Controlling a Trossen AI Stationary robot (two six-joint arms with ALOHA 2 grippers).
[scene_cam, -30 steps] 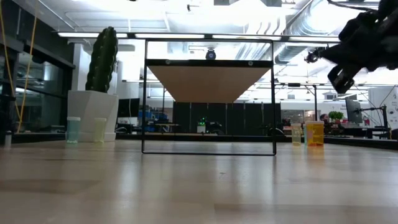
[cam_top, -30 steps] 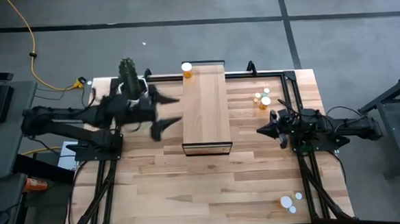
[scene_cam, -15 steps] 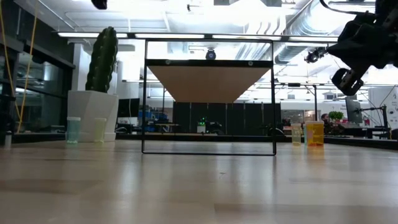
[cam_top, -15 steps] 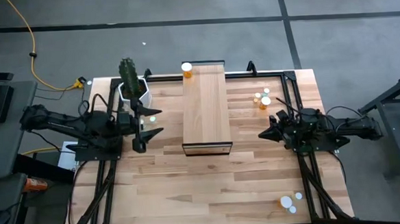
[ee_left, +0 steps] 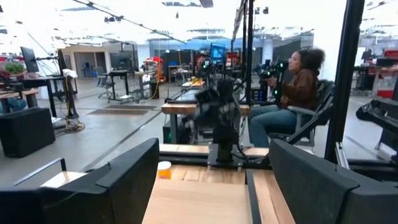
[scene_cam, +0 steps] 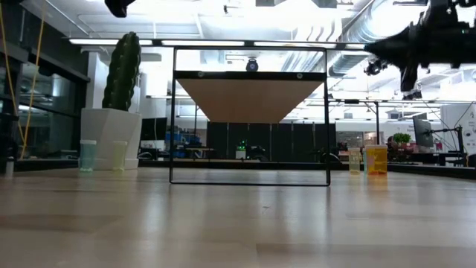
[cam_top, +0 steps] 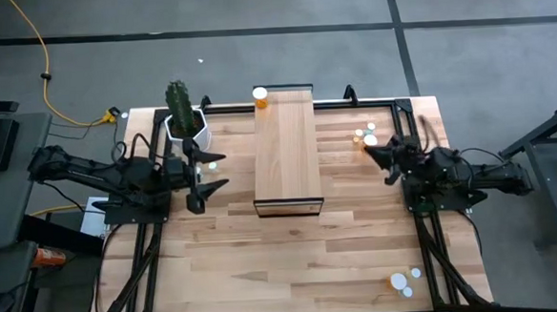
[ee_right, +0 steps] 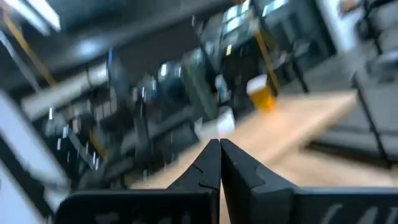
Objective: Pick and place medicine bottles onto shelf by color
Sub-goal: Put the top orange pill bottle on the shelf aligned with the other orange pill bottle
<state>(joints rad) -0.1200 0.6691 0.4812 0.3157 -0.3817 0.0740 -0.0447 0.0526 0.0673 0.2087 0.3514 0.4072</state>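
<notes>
- I see a pale plank tabletop [cam_top: 293, 251] on a grey concrete floor, with a yellow cable [cam_top: 43, 63] trailing off past the far left corner.
- The shelf [cam_top: 286, 151] stands in the middle of the table, running front to back; one orange bottle [cam_top: 260, 98] sits at its far left corner.
- A cactus in a white pot [cam_top: 183, 118] stands left of the shelf, with two pale green bottles [scene_cam: 103, 155] beside it.
- A cluster of orange and pale bottles [cam_top: 364, 136] stands right of the shelf, toward the far edge, and three more bottles [cam_top: 404, 280] wait at the near right corner.
- From table height I look under the shelf into an open workshop with bright ceiling lights; in the left wrist view, a seated person [ee_left: 292, 99] sits beyond the table.
- The right wrist view is smeared; I make out only an orange bottle there.
- At table height both arms are cut off at the top edge.
- My left gripper [cam_top: 203, 176] hovers between the cactus and the shelf, fingers [ee_left: 130, 171] spread wide and holding nothing.
- My right gripper [cam_top: 376, 152] is just beside the right-hand cluster, fingers [ee_right: 208, 163] pressed together, nothing between them.
</notes>
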